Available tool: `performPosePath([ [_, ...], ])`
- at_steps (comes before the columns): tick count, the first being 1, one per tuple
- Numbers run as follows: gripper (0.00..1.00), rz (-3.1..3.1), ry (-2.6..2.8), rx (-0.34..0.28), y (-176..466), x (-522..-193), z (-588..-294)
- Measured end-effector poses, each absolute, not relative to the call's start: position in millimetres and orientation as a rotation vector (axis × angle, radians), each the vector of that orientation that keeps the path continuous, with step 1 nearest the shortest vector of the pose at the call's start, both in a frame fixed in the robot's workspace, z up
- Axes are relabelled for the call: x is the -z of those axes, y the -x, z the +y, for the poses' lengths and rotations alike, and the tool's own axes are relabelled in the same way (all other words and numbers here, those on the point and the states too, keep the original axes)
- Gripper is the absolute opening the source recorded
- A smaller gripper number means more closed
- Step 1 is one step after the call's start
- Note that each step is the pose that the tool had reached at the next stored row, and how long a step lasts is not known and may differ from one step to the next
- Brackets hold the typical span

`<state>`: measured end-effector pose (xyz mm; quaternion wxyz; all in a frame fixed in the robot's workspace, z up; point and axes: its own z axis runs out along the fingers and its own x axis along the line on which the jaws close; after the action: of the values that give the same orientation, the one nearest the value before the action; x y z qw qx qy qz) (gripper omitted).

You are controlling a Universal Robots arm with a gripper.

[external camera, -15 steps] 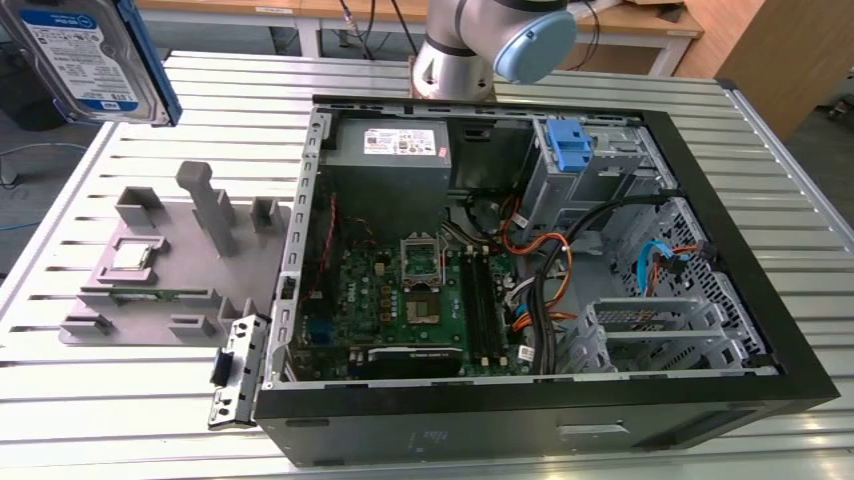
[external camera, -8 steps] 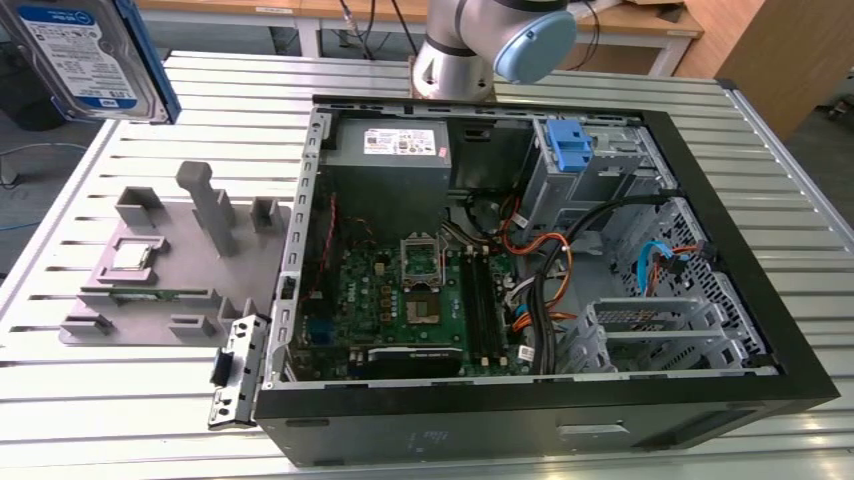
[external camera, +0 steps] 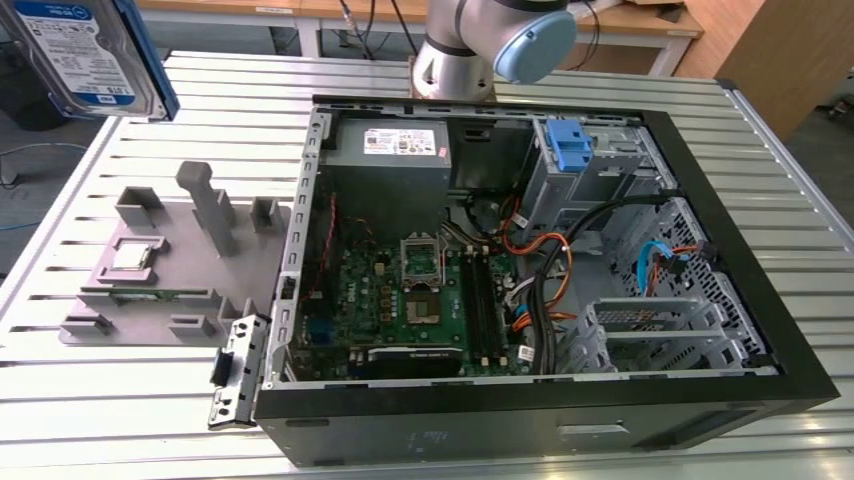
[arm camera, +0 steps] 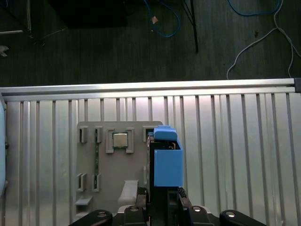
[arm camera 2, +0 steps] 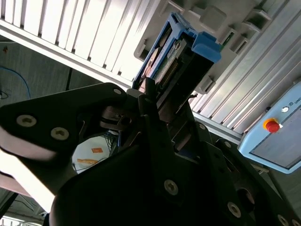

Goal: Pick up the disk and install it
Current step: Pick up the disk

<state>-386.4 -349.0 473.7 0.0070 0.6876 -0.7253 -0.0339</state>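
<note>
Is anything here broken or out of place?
Nothing looks damaged or spilled. The black computer case lies open on its side, and the silver hard drive in its blue plastic carrier is held in the black gripper.

My exterior view looks steeply down on the computer case; both wrist views hug the held disk; all share the grey tray.

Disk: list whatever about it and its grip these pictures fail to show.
- Exterior view: the disk is cut off by the picture's top and left edges.
- Second wrist view: the end effector covers the disk's near end.
- First wrist view: the disk shows end-on, so its label is hidden.
</note>
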Motion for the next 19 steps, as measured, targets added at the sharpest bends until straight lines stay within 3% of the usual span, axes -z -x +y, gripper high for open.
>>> performPosePath([
  [19,0.35,-2.268,-2.150,0.106,382.6,-475.8,-349.0],
])
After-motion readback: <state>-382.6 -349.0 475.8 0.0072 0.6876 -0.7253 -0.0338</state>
